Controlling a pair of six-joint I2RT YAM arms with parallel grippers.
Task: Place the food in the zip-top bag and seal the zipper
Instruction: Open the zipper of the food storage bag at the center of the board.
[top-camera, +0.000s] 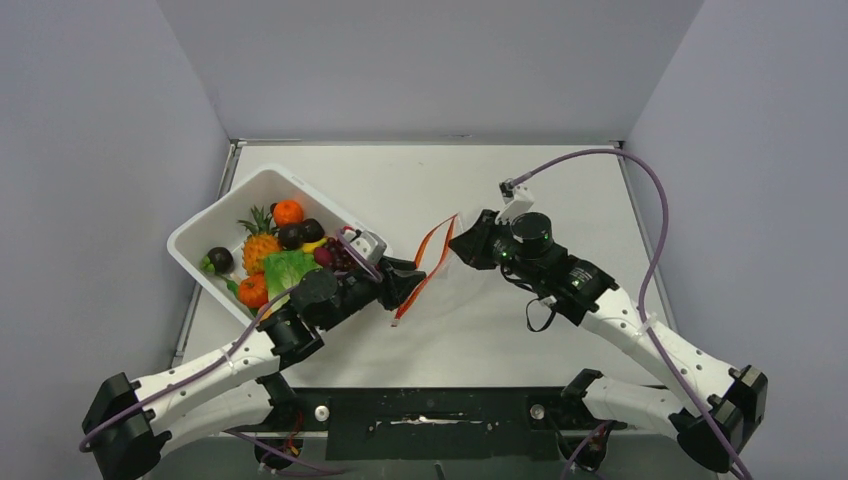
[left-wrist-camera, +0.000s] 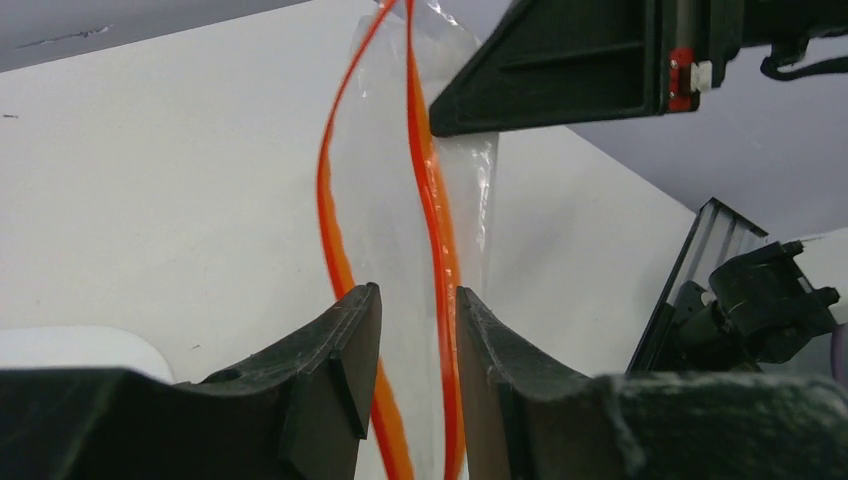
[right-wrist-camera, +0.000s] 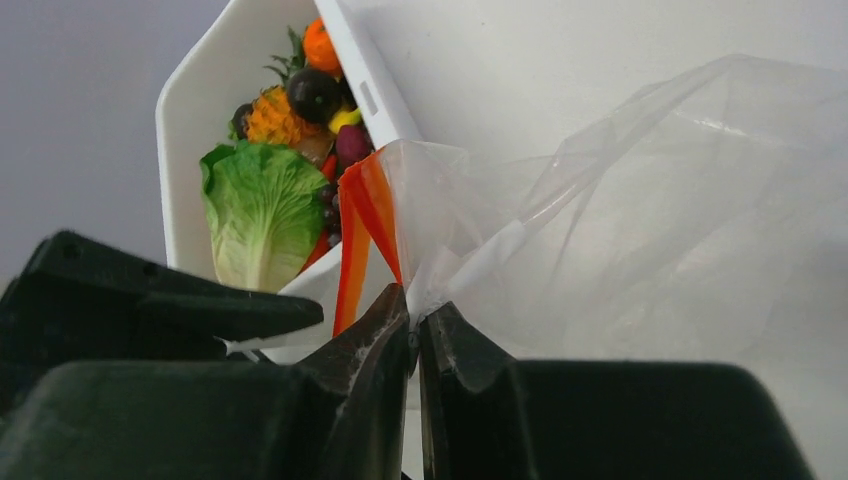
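The zip-top bag (right-wrist-camera: 650, 200) is clear and crinkly and hangs above the table between both arms. Its red-orange zipper (left-wrist-camera: 435, 200) is parted into two strips, so the mouth is open. My right gripper (right-wrist-camera: 415, 300) is shut on the bag's plastic just below the zipper (right-wrist-camera: 360, 200). My left gripper (left-wrist-camera: 418, 292) is open, with one zipper strip running through the narrow gap between its fingers and the other strip behind its left finger. The food (top-camera: 285, 255), with lettuce (right-wrist-camera: 260, 210), oranges, pineapple and grapes, lies in the white tub (top-camera: 200, 235).
The white tub stands tilted at the table's left, just behind my left gripper (top-camera: 410, 285). My right gripper (top-camera: 462, 245) sits near the table's middle, with its purple cable (top-camera: 640, 190) looping over the right side. Grey walls enclose the table.
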